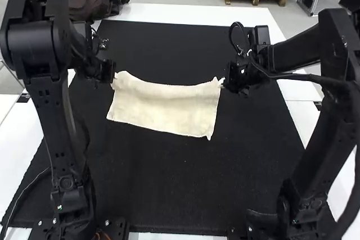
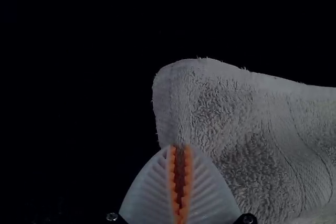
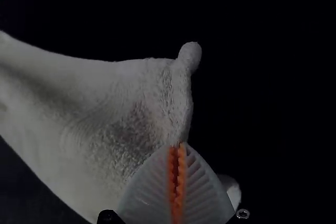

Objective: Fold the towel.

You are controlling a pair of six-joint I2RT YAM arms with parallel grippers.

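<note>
Cream towel (image 1: 163, 108), held up over a black mat (image 1: 169, 195) between the two arms, far edge sagging midway. Left gripper (image 1: 108, 71): fingers closed on the edge near one far corner. Right gripper (image 1: 232, 80): fingers closed on the opposite side's edge, near its corner.

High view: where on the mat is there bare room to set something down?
The near mat, bordered by the towel, left arm and right arm, is bare, as is the stretch beyond the towel. Crowded: the towel's far corners, held by the left gripper and right gripper.
</note>
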